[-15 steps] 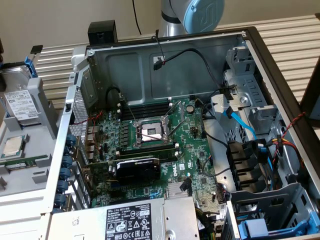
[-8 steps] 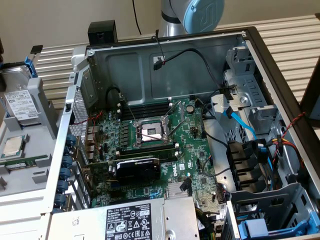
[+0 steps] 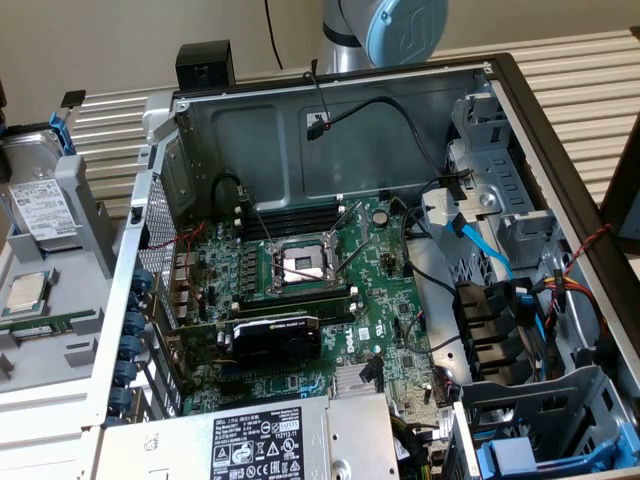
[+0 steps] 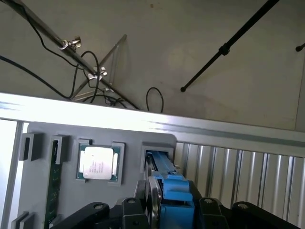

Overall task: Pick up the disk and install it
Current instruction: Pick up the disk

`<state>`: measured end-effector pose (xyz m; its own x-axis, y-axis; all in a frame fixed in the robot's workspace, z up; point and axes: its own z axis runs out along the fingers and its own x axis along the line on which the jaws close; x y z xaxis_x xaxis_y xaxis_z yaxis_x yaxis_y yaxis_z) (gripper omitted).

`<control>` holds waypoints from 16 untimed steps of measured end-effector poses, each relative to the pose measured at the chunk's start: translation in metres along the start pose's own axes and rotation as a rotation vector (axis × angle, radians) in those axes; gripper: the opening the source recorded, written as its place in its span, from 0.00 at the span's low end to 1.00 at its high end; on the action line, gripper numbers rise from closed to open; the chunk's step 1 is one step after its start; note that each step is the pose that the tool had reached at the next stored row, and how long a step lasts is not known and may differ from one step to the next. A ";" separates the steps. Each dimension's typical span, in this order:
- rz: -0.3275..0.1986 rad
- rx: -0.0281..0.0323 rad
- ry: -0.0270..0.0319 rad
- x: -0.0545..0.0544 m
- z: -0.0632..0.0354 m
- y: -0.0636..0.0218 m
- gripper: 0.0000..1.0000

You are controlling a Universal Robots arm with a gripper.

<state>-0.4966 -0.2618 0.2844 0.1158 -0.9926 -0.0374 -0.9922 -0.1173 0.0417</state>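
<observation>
The disk (image 3: 38, 200) is a silver drive with a white label in a blue carrier (image 3: 62, 128). It stands on edge in a slot of the grey tray (image 3: 85, 215) at the exterior view's left, beside the open computer case. In the wrist view my gripper (image 4: 169, 213) sits right at the disk (image 4: 175, 188), with its black body on both sides of the blue carrier and the drive's silver edge. Whether it grips the disk is unclear.
A square silver processor chip (image 4: 98, 162) (image 3: 24, 291) lies in a pocket of the same tray, close to the disk. The case (image 3: 560, 160) holds the motherboard (image 3: 300, 270), a black graphics card (image 3: 275, 338), cables and grey drive bays (image 3: 500, 215) at the exterior view's right.
</observation>
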 end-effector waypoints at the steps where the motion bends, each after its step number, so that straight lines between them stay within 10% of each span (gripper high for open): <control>1: 0.000 0.0009 0.0005 0.000 0.0001 0.0000 0.44; 16: 0.000 0.0027 0.0090 0.000 0.0004 0.0000 0.44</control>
<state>-0.4966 -0.2616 0.2841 0.1165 -0.9928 -0.0284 -0.9923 -0.1176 0.0390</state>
